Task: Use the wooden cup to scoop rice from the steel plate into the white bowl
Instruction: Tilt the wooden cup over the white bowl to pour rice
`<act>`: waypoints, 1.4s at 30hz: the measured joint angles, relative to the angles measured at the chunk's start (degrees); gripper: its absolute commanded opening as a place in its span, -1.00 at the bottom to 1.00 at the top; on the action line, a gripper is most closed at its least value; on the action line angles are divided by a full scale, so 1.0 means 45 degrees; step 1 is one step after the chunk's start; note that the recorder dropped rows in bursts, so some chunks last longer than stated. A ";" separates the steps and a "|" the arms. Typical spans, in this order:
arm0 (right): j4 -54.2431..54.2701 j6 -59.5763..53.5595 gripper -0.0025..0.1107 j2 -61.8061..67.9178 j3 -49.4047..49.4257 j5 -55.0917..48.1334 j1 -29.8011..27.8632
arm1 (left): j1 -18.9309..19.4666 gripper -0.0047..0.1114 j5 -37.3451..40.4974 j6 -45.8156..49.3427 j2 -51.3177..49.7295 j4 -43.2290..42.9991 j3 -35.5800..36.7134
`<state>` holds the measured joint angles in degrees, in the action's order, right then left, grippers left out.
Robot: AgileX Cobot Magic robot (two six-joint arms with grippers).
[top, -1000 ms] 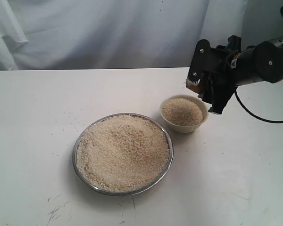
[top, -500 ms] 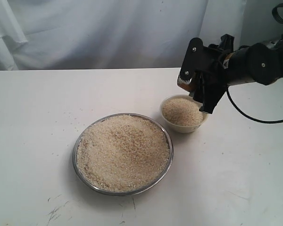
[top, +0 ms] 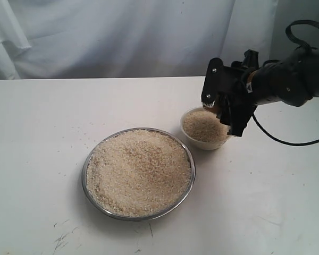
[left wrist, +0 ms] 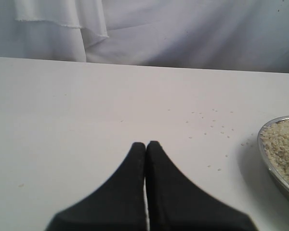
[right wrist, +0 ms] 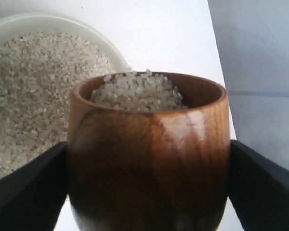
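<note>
Wood showed between the fingers of the right gripper (top: 223, 105), which was clamped on the wooden cup (right wrist: 149, 144) from both sides. Over the last second that gripper had moved in from the bowl's right side, first lifting slightly and shifting toward the middle of the worktop (top: 37, 133). It had then dropped until it hung just over the right rim of the white bowl (top: 204, 144), and its wrist had also turned. Nothing else had shifted.

The bowl stood toward the edge under the white curtain (top: 122, 37), right of the middle. The steel plate (top: 193, 171) lay just beside it, nearer the opposite edge, with its rice (top: 139, 172) heaped as before. The right wrist view showed the cup loaded with grains nearly to its lip and the bowl's rice (right wrist: 33, 91) close behind it. No stream of grains could be seen falling.

I judged this to be the start of a pour, with the scoop done and the tipping not finished. As the bowl looked well filled, the load could spill over its rim.

The left gripper (left wrist: 145, 154) hung high over bare worktop beside the plate's edge, its fingers pressed together on nothing.
</note>
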<state>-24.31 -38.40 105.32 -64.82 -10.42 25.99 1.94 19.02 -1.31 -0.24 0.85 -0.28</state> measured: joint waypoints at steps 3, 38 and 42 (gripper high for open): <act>-0.2455 0.1929 -0.96 0.0000 -0.0159 -0.0543 0.0089 | 0.0000 -0.92 0.0000 0.0000 0.0000 0.0000 0.0000; -0.7929 0.5470 -0.96 0.0027 0.0085 -0.2683 0.1299 | 0.0000 -0.92 0.0000 0.0000 0.0000 0.0000 0.0000; -0.8336 0.5641 -0.96 0.0027 0.0085 -0.2932 0.1321 | 0.0000 -0.92 0.0000 0.0000 0.0000 0.0000 0.0000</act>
<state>-61.82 -13.02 105.44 -64.44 -23.61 31.93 1.94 19.02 -1.31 -0.24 0.85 -0.28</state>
